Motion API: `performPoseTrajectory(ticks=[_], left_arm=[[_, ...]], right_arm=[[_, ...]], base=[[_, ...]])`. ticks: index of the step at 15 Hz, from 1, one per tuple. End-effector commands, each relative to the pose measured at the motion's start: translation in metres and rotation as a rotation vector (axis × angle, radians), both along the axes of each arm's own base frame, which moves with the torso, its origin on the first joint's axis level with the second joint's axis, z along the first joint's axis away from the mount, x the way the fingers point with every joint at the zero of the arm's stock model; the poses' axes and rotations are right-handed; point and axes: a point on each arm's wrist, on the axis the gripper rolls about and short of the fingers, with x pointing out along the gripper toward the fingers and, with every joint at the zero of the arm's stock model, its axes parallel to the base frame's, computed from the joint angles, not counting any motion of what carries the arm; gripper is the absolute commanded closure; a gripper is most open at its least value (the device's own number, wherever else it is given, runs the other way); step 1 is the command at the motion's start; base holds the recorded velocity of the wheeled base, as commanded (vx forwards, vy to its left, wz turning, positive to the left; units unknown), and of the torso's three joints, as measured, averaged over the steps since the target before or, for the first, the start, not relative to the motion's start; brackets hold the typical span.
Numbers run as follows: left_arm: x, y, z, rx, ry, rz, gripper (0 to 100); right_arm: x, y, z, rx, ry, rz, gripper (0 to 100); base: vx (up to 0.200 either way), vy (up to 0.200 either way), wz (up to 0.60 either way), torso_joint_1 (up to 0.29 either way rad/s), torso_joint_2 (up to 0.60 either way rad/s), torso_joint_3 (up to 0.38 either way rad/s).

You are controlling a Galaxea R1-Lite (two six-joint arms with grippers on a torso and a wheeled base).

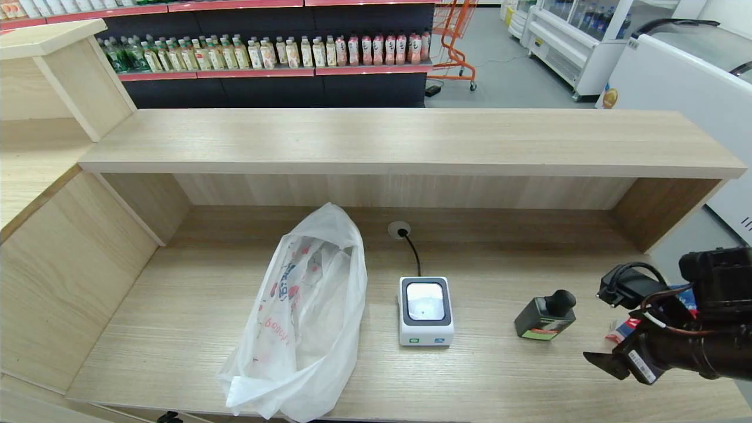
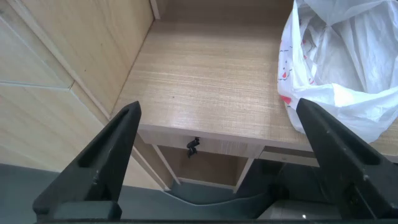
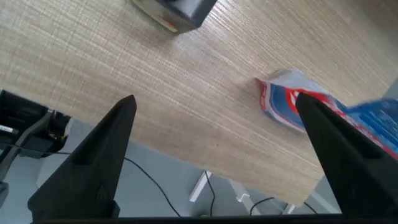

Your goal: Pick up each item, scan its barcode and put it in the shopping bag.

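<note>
A white plastic shopping bag (image 1: 305, 317) lies slumped on the counter left of centre, its mouth toward the front edge. The white barcode scanner (image 1: 425, 310) sits mid-counter, window up. A dark green bottle with a black cap (image 1: 543, 320) lies to its right. Farther right, a red-and-blue packet (image 1: 621, 330) is partly hidden by my right arm (image 1: 675, 346). My right gripper (image 3: 217, 162) hangs open over the counter's front right edge, with the packet (image 3: 292, 102) just beyond one finger and the bottle (image 3: 174, 12) farther off. My left gripper (image 2: 217, 162) is open and empty off the front left corner, near the bag (image 2: 336, 68).
The wooden counter (image 1: 499, 376) has a raised shelf along the back and a side wall on the left. A black cable (image 1: 413, 252) runs from the scanner to a hole at the back. Bare counter lies left of the bag (image 2: 205, 87).
</note>
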Motion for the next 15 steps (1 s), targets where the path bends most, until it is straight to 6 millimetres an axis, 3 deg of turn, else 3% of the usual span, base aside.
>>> performPoseTrajectory(ticks=[1,7,12,13,15], left_arm=[[0.000,0.000,0.000,0.000,0.000,0.003,0],[0.000,0.000,0.000,0.000,0.000,0.001,0],[0.000,0.000,0.000,0.000,0.000,0.001,0],[0.000,0.000,0.000,0.000,0.000,0.001,0],[0.000,0.000,0.000,0.000,0.000,0.000,0]], right_arm=[[0.019,0.004,-0.025,0.018,0.066,0.031,0],[0.057,0.029,-0.041,0.077,-0.027,0.214,0],[0.073,0.039,-0.046,0.082,-0.037,0.242,0],[0.075,0.040,-0.047,0.088,-0.051,0.246,100],[0.077,0.042,-0.048,0.104,-0.057,0.260,100]], base=[[0.000,0.000,0.00,0.000,0.00,0.000],[0.000,0.000,0.00,0.000,0.00,0.000],[0.000,0.000,0.00,0.000,0.00,0.000],[0.000,0.000,0.00,0.000,0.00,0.000],[0.000,0.000,0.00,0.000,0.00,0.000]])
